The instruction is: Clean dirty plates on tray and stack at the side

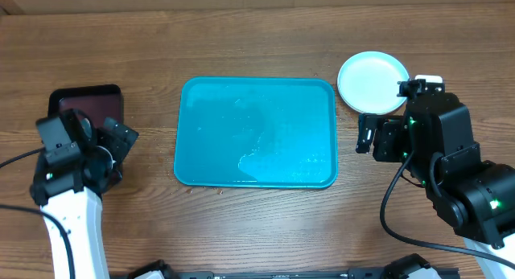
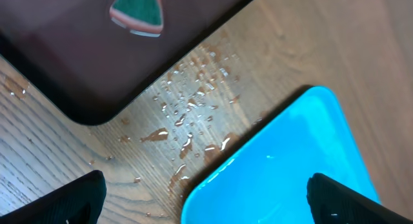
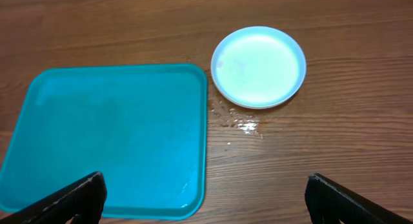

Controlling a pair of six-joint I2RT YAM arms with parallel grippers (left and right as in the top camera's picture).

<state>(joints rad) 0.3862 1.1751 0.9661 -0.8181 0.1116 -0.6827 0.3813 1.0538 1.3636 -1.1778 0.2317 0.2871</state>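
The turquoise tray (image 1: 257, 130) lies in the middle of the table, wet and with nothing on it. Two corners of the tray (image 2: 290, 166) show in the left wrist view, and most of the tray (image 3: 110, 133) in the right wrist view. A pale round plate (image 1: 372, 80) sits on the table just past the tray's far right corner; the plate (image 3: 258, 66) looks clean. My left gripper (image 1: 121, 141) hangs open over the table left of the tray, fingers (image 2: 77, 199) wide apart. My right gripper (image 1: 367, 134) is open too, right of the tray and near the plate, holding nothing.
A dark maroon-black tray (image 1: 84, 98) lies at the far left; a green sponge (image 2: 137, 11) rests in it. Water drops (image 2: 187, 121) dot the wood between the two trays, and a few more drops (image 3: 242, 124) lie beside the plate.
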